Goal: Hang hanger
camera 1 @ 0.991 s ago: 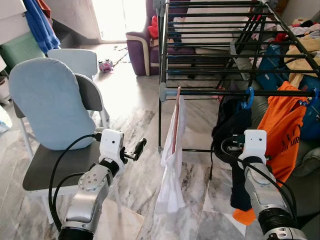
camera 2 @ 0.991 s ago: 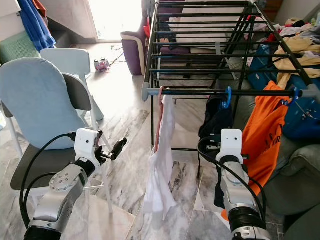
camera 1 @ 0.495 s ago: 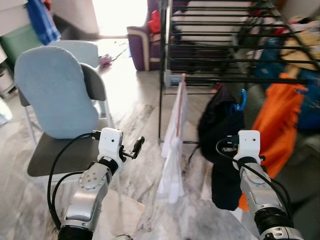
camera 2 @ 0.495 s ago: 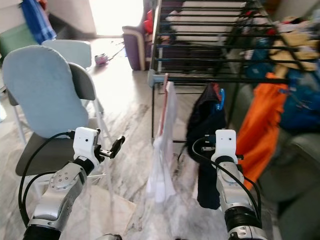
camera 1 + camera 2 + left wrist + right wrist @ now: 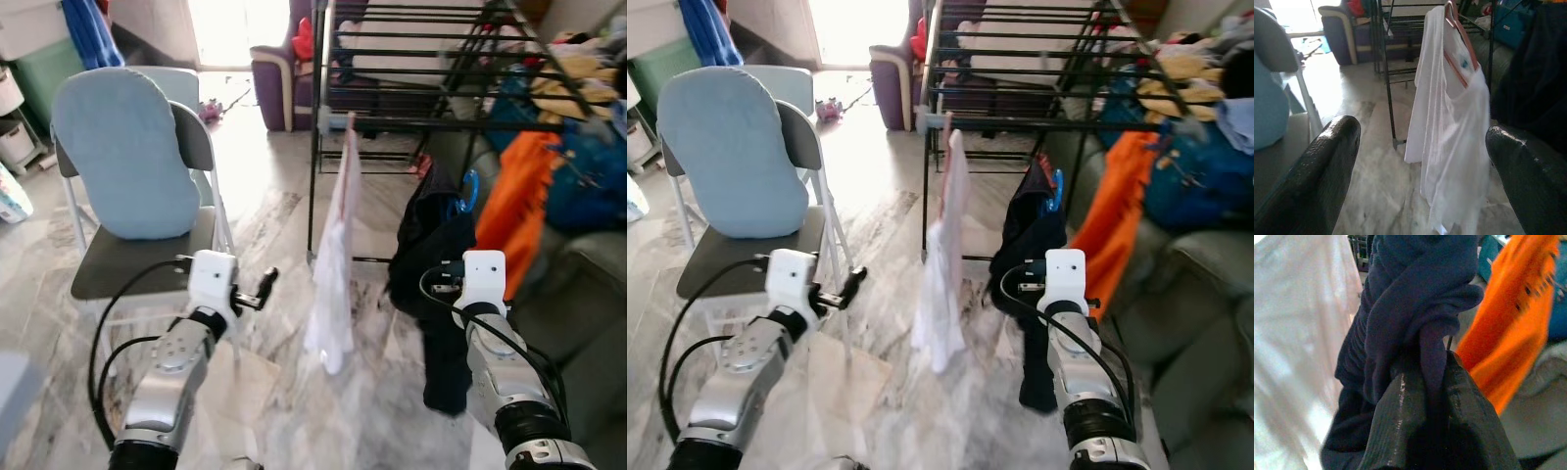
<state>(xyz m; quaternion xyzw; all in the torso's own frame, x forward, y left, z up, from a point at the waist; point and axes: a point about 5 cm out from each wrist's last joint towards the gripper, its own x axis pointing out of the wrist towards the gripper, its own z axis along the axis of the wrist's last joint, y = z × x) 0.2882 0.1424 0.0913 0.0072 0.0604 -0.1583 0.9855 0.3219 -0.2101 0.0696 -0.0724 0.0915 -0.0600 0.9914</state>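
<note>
No brand or readable writing can be seen; the orange garment point(image 5: 1515, 308) has small dark marks, too blurred to read.

The right gripper point(image 5: 1435, 382) has its jaws clenched on a fold of the dark navy garment point(image 5: 1400, 318), which bunches up between the two black fingers point(image 5: 1400, 426). In the head views this garment and its blue hanger point(image 5: 468, 192) are held up by the right gripper in front of the black drying rack point(image 5: 411, 122); the hook is off the bar. The orange garment hangs just beside it, on the robot's right.

The left gripper point(image 5: 1420, 161) is released, its jaws wide apart and holding nothing, above the marble floor point(image 5: 284, 225). In front of it a white shirt point(image 5: 1449, 122) hangs on a pink hanger point(image 5: 1459, 49) from the rack. A chair point(image 5: 127, 196) with a light blue cushion point(image 5: 122, 152) stands on the robot's left.
</note>
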